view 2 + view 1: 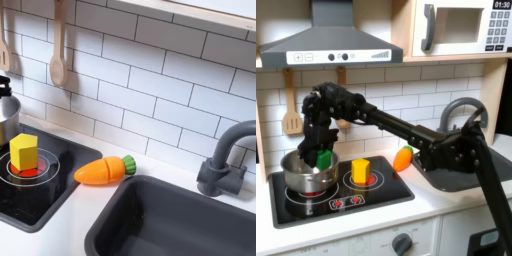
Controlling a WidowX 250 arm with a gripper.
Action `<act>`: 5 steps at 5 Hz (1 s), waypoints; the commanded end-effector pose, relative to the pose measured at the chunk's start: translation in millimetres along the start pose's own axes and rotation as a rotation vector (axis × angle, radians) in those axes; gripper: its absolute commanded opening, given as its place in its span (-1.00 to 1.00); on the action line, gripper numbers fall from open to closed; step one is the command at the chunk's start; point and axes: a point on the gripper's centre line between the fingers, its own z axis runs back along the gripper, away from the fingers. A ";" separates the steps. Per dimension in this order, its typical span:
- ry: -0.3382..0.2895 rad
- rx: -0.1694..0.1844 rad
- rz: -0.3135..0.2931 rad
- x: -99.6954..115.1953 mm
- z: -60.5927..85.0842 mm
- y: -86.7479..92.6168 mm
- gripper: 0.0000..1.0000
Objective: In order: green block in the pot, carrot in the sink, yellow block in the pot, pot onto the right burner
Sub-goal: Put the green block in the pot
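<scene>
Here the pincer (318, 152) grips the green block (323, 159) just inside the pot (308, 172).

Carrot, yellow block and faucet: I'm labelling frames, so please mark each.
carrot (100, 171), second exterior view, orange body.
yellow block (24, 152), second exterior view, front face.
faucet (223, 160), second exterior view, upright stem.

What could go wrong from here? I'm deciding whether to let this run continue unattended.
The gripper is low over the pot with the green block at the rim, so the block might catch the edge and fall outside. The carrot lies on the counter edge beside the sink and could roll when grasped.
</scene>
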 end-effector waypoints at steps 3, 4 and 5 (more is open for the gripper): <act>0.006 -0.019 -0.010 -4.6 8.2 1.9 1.00; -0.010 -0.024 -0.014 -3.5 12.4 -0.6 1.00; -0.044 -0.028 -0.032 -5.9 26.5 -7.6 1.00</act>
